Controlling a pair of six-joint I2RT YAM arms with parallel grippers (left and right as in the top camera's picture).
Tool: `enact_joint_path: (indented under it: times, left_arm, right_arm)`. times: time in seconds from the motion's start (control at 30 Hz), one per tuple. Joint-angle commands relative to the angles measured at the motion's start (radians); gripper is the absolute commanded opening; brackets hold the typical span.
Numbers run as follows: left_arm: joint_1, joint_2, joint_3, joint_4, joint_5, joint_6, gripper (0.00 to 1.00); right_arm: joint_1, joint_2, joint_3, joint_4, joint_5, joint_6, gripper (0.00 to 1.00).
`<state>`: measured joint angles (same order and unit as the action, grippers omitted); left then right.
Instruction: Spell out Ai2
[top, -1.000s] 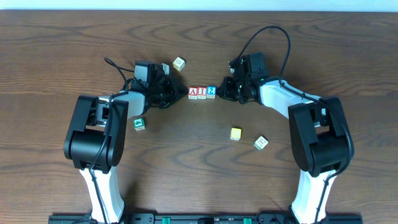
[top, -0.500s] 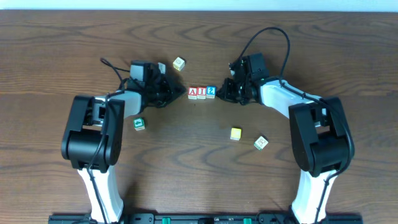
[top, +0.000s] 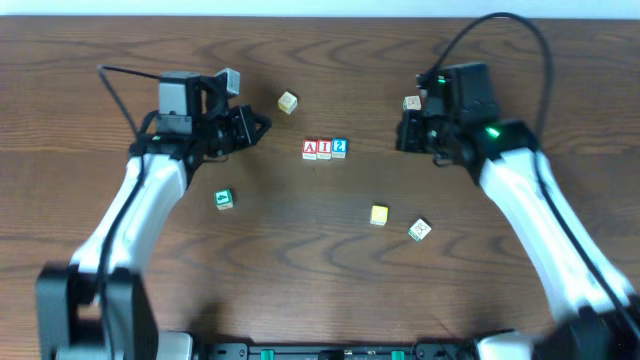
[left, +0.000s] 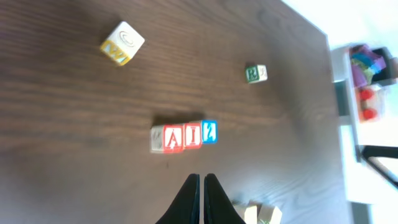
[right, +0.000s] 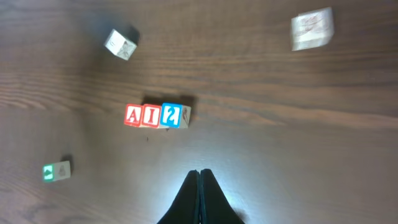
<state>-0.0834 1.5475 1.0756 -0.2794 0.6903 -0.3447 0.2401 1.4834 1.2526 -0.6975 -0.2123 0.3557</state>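
On the wooden table (top: 300, 270), the left gripper (left: 202, 180) hangs at 10 o'clock from the letter row, its fingers pressed together on nothing. A green cube (top: 223, 199) sits at 8 o'clock and a cream cube with yellow marks (top: 288, 102) at 11 o'clock, both apart from the row.

At the centre the A cube (top: 310, 149), I cube (top: 324, 149) and blue 2 cube (top: 340, 147) stand touching in a line that reads A, I, 2. A yellow cube (top: 378, 214) lies at 5 o'clock, a white cube with green marks (top: 419, 229) at 4 o'clock and a tan cube (top: 411, 103) at 2 o'clock. The right gripper (right: 199, 177), at 3 o'clock, is clenched and holds nothing.

The left wrist view alone shows a green B on the tan cube, and coloured objects (left: 367, 68) past the table's edge. The right wrist view takes in the green cube, which the left wrist view misses.
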Motion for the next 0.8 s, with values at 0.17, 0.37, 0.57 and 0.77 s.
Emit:
enact_joint_path:
  times: [0.17,0.37,0.57,0.77]
  left_arm:
    - [-0.005,-0.377,0.002,-0.353,-0.152,0.190,0.06]
    - [-0.137,-0.719,-0.126,-0.509,-0.319,0.120,0.06]
    - [-0.269,-0.991,-0.242,-0.518,-0.440,0.074,0.33]
    - [-0.270,-1.046,-0.242,-0.521,-0.436,0.045,0.95]
  right_arm:
    - [0.174,-0.334,-0.017,-0.220,0.211,-0.035,0.01]
    - [0.349,-0.583,-0.245,-0.237,0.212,0.047,0.02]
    - [0.427,-0.768,-0.413,-0.211,0.207,0.220,0.58]
    - [0.427,-0.771,-0.417,-0.213,0.197,0.294,0.99]
